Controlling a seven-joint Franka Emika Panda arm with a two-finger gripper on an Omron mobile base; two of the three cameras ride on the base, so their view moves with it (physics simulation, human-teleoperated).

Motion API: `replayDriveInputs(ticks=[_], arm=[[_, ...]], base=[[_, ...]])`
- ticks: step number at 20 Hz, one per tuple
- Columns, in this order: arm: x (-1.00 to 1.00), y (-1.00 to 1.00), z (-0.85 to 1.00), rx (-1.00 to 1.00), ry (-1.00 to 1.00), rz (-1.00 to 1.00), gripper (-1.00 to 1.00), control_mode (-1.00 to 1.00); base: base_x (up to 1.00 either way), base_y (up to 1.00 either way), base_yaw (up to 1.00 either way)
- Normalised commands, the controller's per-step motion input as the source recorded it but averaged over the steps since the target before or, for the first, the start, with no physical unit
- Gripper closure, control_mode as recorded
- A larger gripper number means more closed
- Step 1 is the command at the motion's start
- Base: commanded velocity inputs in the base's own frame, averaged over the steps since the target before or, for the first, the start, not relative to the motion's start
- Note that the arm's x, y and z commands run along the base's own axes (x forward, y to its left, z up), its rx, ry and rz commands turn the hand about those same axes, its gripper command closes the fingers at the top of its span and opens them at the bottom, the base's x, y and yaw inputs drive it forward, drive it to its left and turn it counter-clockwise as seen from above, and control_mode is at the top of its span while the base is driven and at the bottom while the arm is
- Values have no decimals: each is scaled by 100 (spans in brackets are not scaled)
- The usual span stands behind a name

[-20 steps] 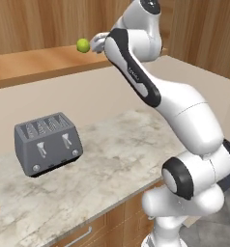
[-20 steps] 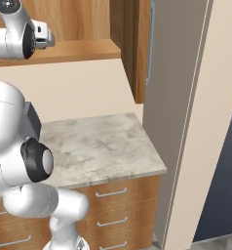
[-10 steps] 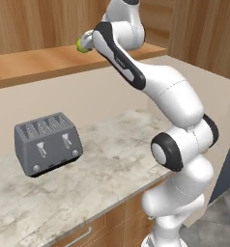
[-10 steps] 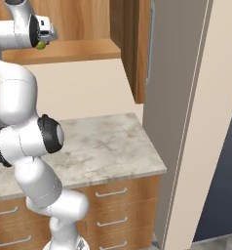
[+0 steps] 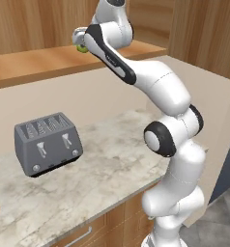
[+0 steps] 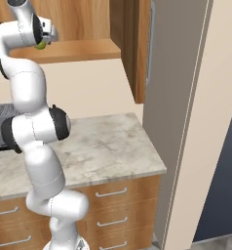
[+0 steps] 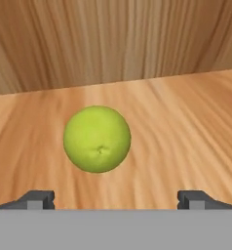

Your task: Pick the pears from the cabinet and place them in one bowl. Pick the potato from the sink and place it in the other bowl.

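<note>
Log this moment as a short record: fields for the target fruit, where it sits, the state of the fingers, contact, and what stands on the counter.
target: yellow-green round fruit
location: on the wooden cabinet shelf, wood back wall behind it
gripper: open, fingers spread wide, the fruit ahead of and between them
contact: none visible; the fruit rests free on the shelf
arm: raised up to the shelf
counter: grey toaster on the marble countertop
</note>
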Motion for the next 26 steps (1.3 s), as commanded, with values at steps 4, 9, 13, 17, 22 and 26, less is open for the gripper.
replayDriveInputs(ticks=[4, 9, 13, 17, 22, 26], arm=[[22, 19, -25, 10, -4, -4, -100, -100], [63, 4, -2, -1, -1, 1, -100, -100], [57, 20, 0, -3, 2, 1, -100, -100], [13, 23, -6, 0, 1, 0, 100, -100], [-15, -2, 0, 0, 0, -1, 100, -100], [-64, 2, 0, 1, -13, -4, 100, -100]], base=[[0, 0, 0], [0, 0, 0], [0, 0, 0], [0, 0, 0], [0, 0, 0], [0, 0, 0]])
